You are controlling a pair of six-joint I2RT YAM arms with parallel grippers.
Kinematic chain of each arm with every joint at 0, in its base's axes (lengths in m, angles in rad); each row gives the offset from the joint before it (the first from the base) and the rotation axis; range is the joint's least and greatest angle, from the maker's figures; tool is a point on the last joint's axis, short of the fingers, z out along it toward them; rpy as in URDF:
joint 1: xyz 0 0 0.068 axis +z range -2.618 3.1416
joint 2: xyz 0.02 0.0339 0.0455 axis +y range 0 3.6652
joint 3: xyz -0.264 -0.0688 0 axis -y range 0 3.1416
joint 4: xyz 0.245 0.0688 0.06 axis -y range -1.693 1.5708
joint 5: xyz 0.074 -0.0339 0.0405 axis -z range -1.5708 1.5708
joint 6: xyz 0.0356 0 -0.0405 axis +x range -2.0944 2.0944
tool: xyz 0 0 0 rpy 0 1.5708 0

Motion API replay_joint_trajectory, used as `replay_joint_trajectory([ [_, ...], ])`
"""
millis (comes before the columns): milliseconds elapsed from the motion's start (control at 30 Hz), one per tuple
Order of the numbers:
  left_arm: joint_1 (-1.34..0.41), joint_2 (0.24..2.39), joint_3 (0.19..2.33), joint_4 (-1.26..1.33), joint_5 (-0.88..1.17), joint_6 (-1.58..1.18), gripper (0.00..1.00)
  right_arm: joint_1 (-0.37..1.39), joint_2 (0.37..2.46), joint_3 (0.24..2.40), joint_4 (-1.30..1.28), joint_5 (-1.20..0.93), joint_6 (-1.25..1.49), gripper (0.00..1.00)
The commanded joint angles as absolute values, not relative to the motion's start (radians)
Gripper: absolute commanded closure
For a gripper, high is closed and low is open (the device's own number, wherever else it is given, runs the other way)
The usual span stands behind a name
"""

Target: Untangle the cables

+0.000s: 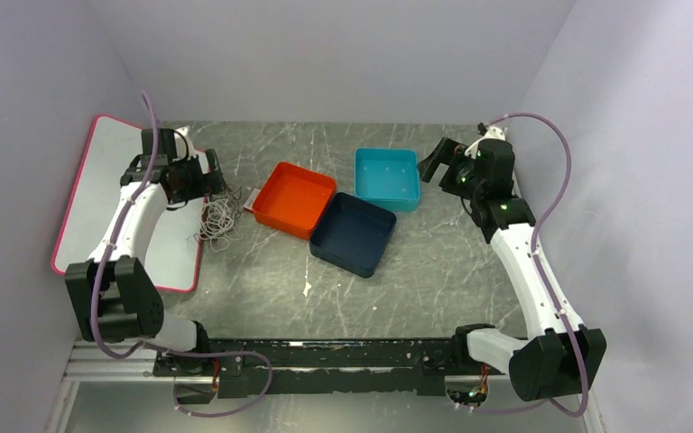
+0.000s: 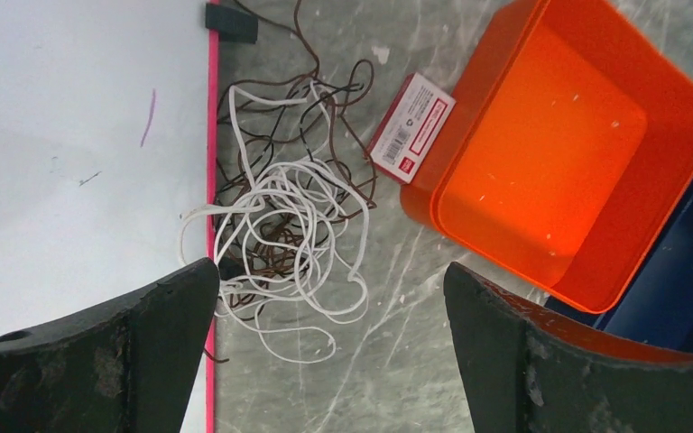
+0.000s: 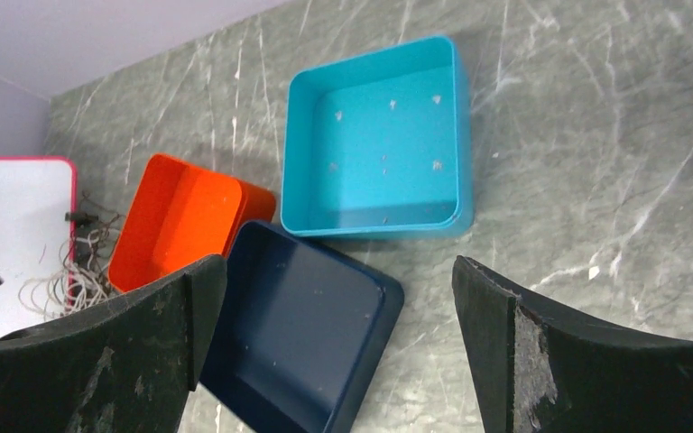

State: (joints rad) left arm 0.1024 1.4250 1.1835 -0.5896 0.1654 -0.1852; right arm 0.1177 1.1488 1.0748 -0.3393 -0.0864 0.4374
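Found thin white and black cables (image 2: 280, 234) tangled just left of square orange plastic tray (image 2: 541, 171); saw left end effector (image 2: 329, 275) there, right end effector (image 3: 338, 262) right of it, both gaping, empty

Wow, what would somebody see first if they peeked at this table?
Probably the three bright square trays clustered mid-table: an orange tray, a teal tray to its right and farther back, and a dark blue tray nearest the arms. Next comes the messy tangle of cables, one white and the rest dark, lying at the pink edge of the white board on the left, with the open left gripper above it.
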Motion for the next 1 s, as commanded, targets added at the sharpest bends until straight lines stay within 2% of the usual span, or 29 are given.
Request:
replay_joint_trajectory([
  [0,0.112,1.488,1.192,-0.566,0.218,-0.135,0.01,0.109,1.123,1.044,-0.361,-0.143,0.441,0.00],
  [600,0.107,1.737,1.295,-0.542,0.195,-0.084,0.01,0.109,1.108,0.952,-0.309,-0.229,0.464,0.00],
  [967,0.023,1.813,1.311,-0.556,0.110,-0.083,0.01,0.109,1.086,0.918,-0.296,-0.249,0.451,0.00],
])
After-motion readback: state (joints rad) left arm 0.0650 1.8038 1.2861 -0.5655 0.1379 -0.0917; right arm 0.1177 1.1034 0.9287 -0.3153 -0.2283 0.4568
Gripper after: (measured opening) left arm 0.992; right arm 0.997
